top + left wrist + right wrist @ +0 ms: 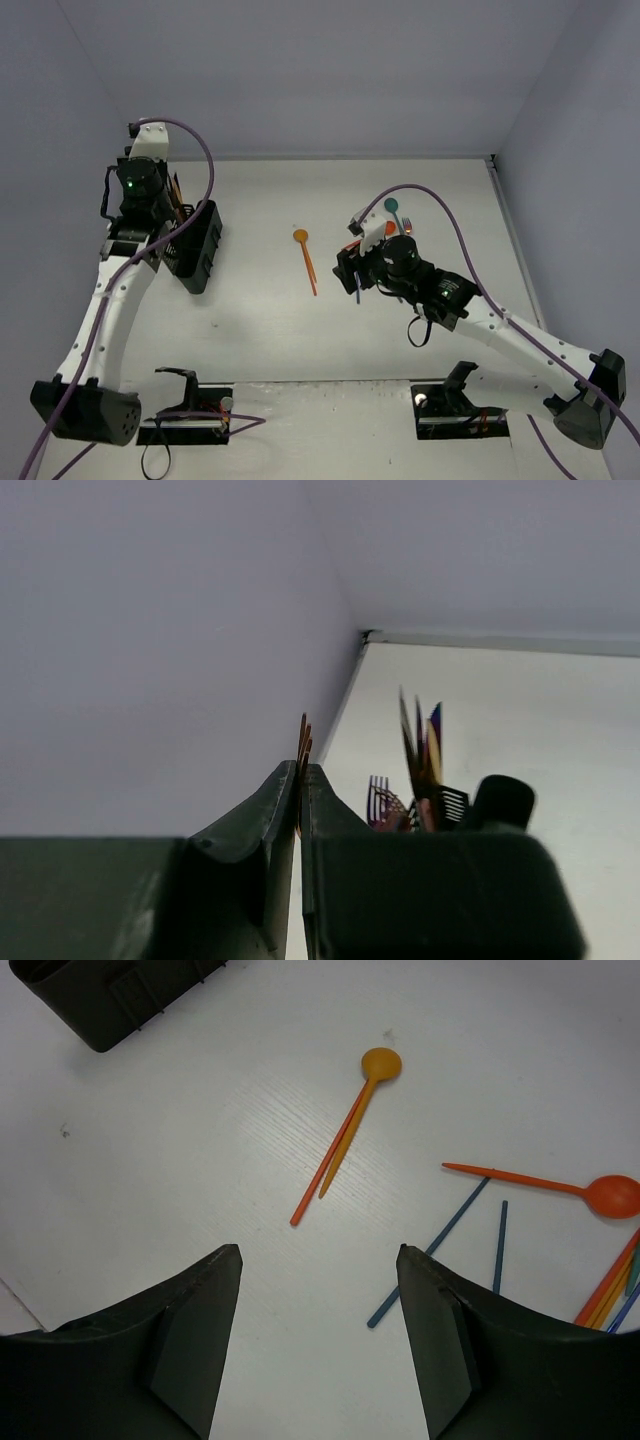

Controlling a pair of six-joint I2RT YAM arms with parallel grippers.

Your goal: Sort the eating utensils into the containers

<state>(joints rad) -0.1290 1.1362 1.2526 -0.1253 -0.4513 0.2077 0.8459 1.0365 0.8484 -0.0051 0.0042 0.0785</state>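
Note:
The black mesh caddy (197, 252) stands at the left, and my left arm reaches over its far end. My left gripper (300, 768) is shut on a copper fork (304, 735) whose tines stick out past the fingertips. Several utensils (420, 745), among them a purple fork (380, 800), stand upright in the caddy beside it. My right gripper (320, 1250) hangs open over bare table with nothing between its fingers. Ahead of it lie a yellow-orange spoon (380, 1063) and an orange stick (325, 1168). To its right are an orange spoon (612, 1192) and blue handles (430, 1250).
A teal spoon (392, 205) and a small fork (406, 222) lie behind the right gripper (352, 268). The caddy's corner (110, 1000) shows at the top left of the right wrist view. Walls close the table at the back and sides.

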